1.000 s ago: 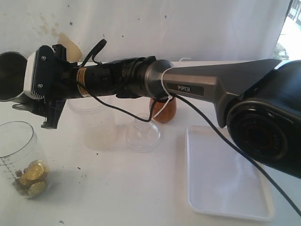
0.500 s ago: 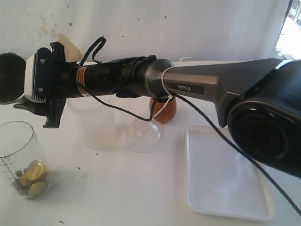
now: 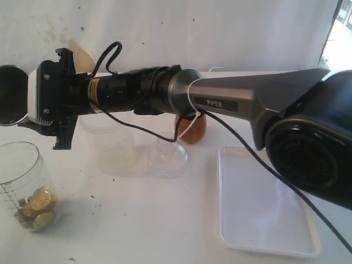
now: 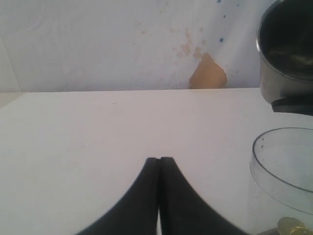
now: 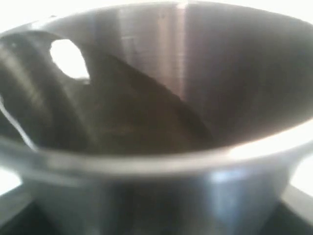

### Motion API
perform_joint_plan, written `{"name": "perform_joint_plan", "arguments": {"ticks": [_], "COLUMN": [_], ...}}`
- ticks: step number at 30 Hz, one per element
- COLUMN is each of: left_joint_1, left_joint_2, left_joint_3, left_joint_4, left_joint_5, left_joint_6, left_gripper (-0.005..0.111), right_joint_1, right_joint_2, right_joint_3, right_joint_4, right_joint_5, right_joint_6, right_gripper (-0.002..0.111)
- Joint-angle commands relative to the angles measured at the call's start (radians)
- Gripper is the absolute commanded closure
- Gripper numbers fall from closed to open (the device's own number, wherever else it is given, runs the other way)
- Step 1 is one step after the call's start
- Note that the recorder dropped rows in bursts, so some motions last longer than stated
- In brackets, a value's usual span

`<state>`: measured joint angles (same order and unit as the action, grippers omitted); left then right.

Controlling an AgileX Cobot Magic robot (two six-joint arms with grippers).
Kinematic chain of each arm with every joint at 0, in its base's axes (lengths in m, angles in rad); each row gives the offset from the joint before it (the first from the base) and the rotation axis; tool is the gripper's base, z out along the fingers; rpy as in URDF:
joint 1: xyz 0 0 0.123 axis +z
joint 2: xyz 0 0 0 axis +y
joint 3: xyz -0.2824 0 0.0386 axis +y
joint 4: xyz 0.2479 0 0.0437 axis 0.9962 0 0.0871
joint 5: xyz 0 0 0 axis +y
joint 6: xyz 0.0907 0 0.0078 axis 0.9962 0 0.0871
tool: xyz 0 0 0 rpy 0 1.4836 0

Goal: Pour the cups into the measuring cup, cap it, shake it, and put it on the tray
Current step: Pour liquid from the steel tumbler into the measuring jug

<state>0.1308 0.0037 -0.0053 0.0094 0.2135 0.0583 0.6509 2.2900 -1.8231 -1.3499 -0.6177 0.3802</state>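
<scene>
The measuring cup (image 3: 19, 184) stands on the table (image 3: 137, 220) at its left edge, toward the front, with coins (image 3: 38, 206) in its bottom. The tumbler (image 3: 11, 93) is in the air above and behind it (tipped on its side). Near the table's middle a plastic cup (image 3: 107, 146) stands left of a lid (image 3: 166, 157), close together. The wooden cup (image 3: 193, 129) is just behind the lid, to its right. The tray (image 3: 264, 203) lies toward the right edge, apart from the rest.
</scene>
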Motion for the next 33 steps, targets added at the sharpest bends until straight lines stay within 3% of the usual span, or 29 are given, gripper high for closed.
{"name": "perform_joint_plan", "arguments": {"ticks": [1,33], "left_joint_1": [-0.004,-0.004], "left_joint_2": [-0.004,-0.004], "left_joint_3": [0.005,0.005], "left_joint_4": [-0.002,-0.002], "left_joint_5": [-0.011,-0.011], "left_joint_6": [0.002,0.002], "left_gripper": [0.107,0.107], "right_joint_1": [0.016,0.016], "right_joint_2": [-0.026,-0.043], "right_joint_3": [-0.013,-0.013], "right_joint_4": [0.031,-0.114], "right_joint_5": [0.013,0.03], "right_joint_6": [-0.044,-0.115], "right_gripper": [0.108,0.108]}}
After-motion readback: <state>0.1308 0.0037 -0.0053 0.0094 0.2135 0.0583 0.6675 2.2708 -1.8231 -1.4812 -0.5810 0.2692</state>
